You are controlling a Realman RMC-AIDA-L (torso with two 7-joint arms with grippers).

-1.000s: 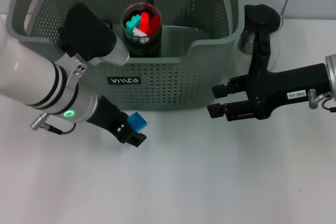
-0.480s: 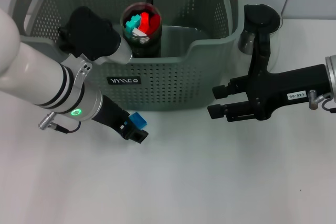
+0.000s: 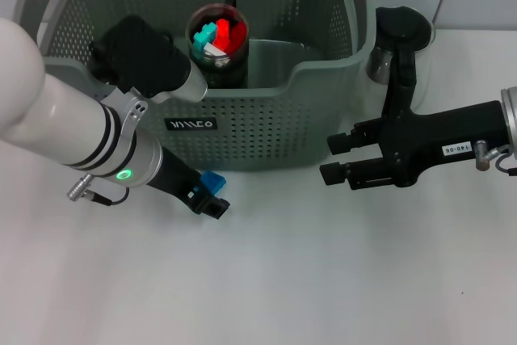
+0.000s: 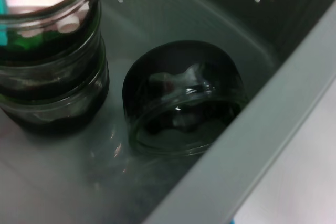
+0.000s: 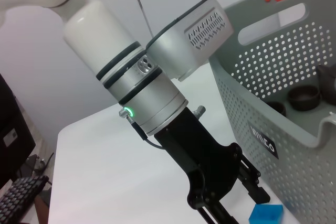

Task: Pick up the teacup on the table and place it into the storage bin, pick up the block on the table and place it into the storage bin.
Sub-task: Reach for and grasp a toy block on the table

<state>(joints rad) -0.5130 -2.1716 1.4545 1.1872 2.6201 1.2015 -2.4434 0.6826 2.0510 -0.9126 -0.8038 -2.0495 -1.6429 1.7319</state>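
While I watch, left gripper (image 3: 212, 199) sits low at small blue block (image 3: 212, 181) on white desk (image 3: 323, 280) — grip unclear; right gripper (image 3: 333, 157) released.

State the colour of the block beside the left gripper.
Blue; the block shows best in the right wrist view.

Block (image 3: 212, 181) half hidden (by left gripper (image 3: 210, 199)) — grip unclear.

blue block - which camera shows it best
The right wrist view: the blue block sits unobstructed on the table beside the left gripper. The head view shows only part of it behind that gripper, in front of the storage bin. The left wrist view shows mostly the bin's inside.
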